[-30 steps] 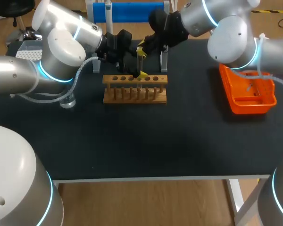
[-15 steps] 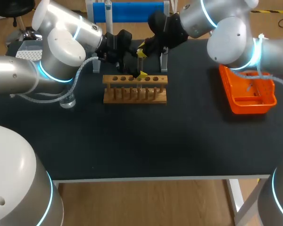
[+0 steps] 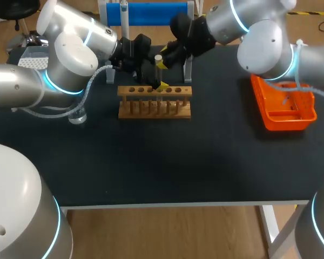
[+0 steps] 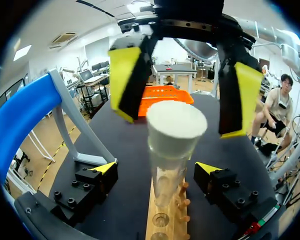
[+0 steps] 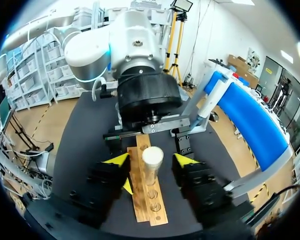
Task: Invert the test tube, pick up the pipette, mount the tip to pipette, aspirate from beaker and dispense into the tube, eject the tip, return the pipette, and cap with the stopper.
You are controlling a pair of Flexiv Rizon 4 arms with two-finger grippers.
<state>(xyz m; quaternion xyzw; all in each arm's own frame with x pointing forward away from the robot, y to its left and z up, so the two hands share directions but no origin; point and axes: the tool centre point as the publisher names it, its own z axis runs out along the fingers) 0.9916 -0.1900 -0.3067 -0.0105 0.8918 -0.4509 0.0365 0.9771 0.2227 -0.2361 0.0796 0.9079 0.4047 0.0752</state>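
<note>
A clear test tube (image 4: 166,180) stands upright in the wooden rack (image 3: 154,102), and a white stopper (image 3: 158,58) sits in its mouth. My left gripper (image 3: 157,82) is low at the rack, open, one finger on each side of the tube and clear of it. Above it, my right gripper (image 3: 161,55) is open around the stopper (image 5: 152,156), with a gap at each yellow pad. In the left wrist view the right gripper (image 4: 182,87) straddles the stopper (image 4: 176,126) without touching it. The pipette (image 3: 124,13) hangs in the blue stand.
The blue pipette stand (image 3: 146,12) is at the table's far edge, behind the rack. An orange tray (image 3: 283,105) lies to the right. A glass beaker (image 3: 77,116) sits left of the rack, under my left arm.
My right gripper has opened and let go of the stopper, which now shows white on top of the tube. The left arm has not moved.
</note>
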